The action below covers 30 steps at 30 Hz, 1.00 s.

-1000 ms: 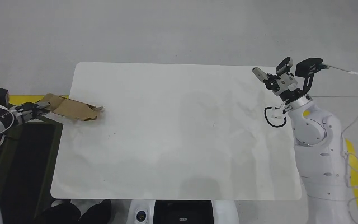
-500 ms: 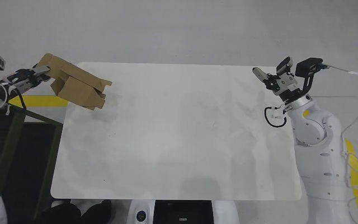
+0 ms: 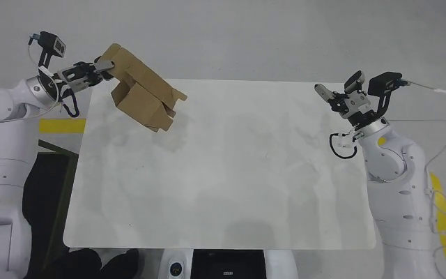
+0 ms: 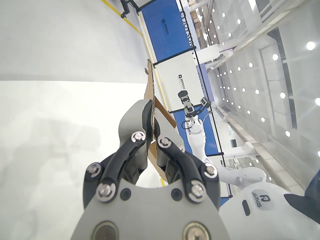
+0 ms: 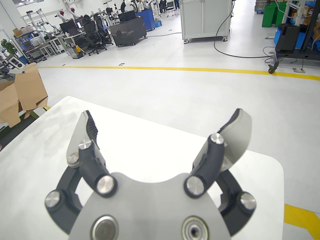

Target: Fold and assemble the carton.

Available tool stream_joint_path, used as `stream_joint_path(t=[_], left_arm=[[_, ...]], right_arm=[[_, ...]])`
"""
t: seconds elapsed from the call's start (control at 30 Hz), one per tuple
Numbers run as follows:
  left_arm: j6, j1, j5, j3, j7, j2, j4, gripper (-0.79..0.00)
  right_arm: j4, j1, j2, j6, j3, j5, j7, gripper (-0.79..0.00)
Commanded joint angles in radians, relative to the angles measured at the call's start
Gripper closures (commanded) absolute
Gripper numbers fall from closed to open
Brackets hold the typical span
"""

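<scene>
We found the carton [image 3: 143, 89], a brown cardboard piece partly folded with its flaps loose, at about ten o'clock on the surface [image 3: 230, 181] in the top view. It hung over the far left corner and appeared raised off it, with a faint shadow on the surface beside it toward four o'clock. Its long side ran from ten o'clock to four o'clock. In the left wrist view we saw the carton [image 4: 150, 93] edge-on, a thin corrugated wall running away from the camera.

The left gripper [image 3: 104, 66] held the carton at its ten o'clock end. In its own view the left gripper [image 4: 151, 116] had its two fingers pressed together on that cardboard edge, pinching it between the pads.

The right gripper [image 3: 339, 84] sat well apart from the carton, at about two o'clock, over the far right corner of the surface. In its own view the right gripper [image 5: 162, 123] was spread wide with nothing between its fingers, and the surface [image 5: 150, 151] lay below it. The carton [image 5: 25, 93] showed far off there, beyond the surface's other end.
</scene>
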Motion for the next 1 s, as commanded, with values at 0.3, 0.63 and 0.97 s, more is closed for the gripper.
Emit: stream_joint_path(t=[0.3, 0.63, 0.97], left_arm=[[-0.043, -0.092, 0.016, 0.147, -0.134, -0.047, -0.062, 0.0], [0.004, -0.168, 0.008, 0.286, -0.182, -0.057, -0.096, 0.0], [-0.024, -0.213, -0.028, 0.418, -0.154, -0.058, -0.122, 0.0]], right_arm=[[0.0, 0.0, 0.0, 0.0, 0.0, 0.0, 0.0, -0.785], [0.0, 0.0, 0.0, 0.0, 0.0, 0.0, 0.0, -0.785], [0.0, 0.0, 0.0, 0.0, 0.0, 0.0, 0.0, -0.785]])
